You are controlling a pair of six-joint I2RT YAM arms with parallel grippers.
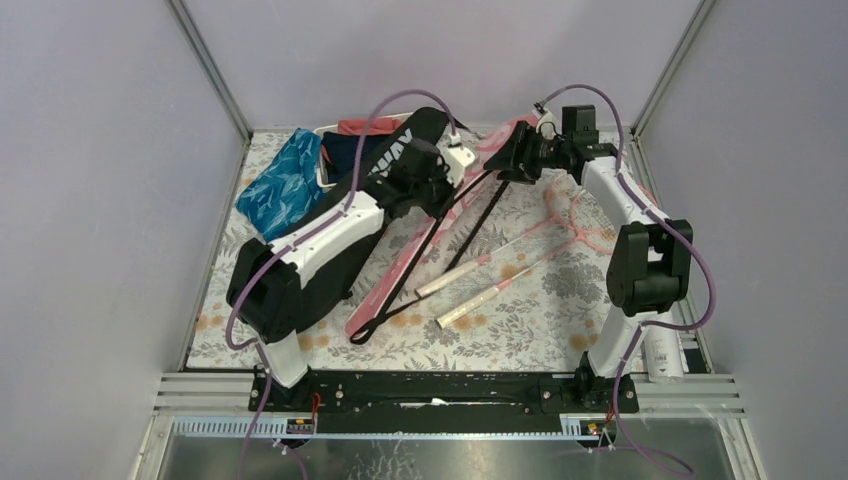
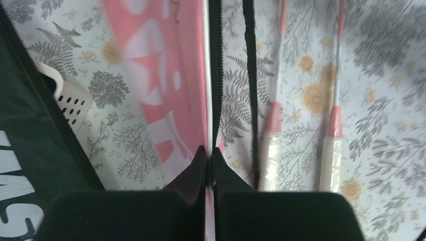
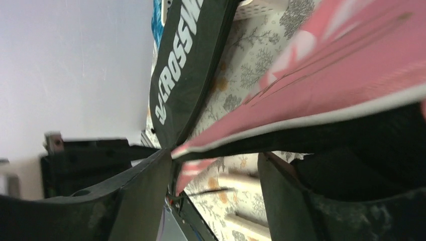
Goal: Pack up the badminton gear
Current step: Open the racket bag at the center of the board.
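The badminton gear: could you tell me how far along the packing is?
Nothing looks packed yet. In hand: the left gripper pinches the black zip edge of the pink bag, while the right gripper stands open at its rim. Left: both rackets lie bare on the table, the shuttlecock tube at its right edge, the black bag aside.

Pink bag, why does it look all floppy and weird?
The pink bag lies slanted and unzipped. Its black zipper edge gapes open, pinched by the left fingers. Two rackets lie outside it on the table, not packed.
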